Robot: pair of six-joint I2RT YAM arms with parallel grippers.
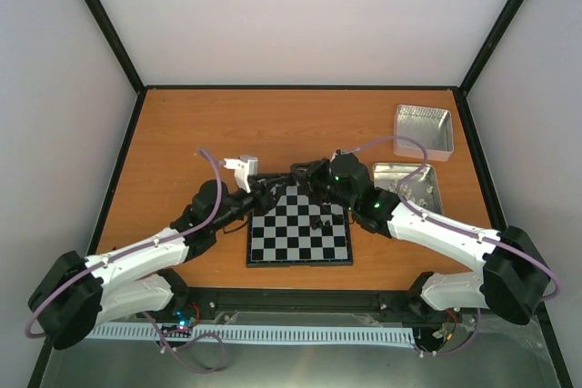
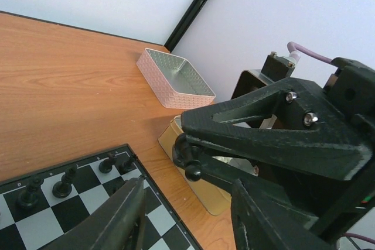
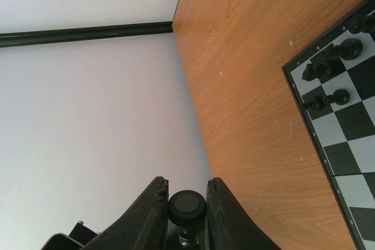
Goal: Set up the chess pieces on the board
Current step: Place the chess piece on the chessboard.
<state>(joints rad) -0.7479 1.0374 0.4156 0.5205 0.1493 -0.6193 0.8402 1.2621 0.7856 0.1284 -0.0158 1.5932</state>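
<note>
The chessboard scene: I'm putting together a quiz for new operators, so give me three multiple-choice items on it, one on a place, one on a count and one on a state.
1. Where do the silver tins stand on the table in the top view?
A. At the near left corner
B. On the chessboard
C. On the far right part

2. How many silver tins are there?
A. Two
B. One
C. Four

3. What is the state of the right gripper?
A. Open and empty
B. Shut on a black chess piece
C. Out of every view

Answers:
1 C: both tins sit right of the board, towards the back edge.
2 A: one tin lies by the far right corner, and a second lies just nearer.
3 B: the right wrist view shows the piece pinched between its two fingers.
</note>
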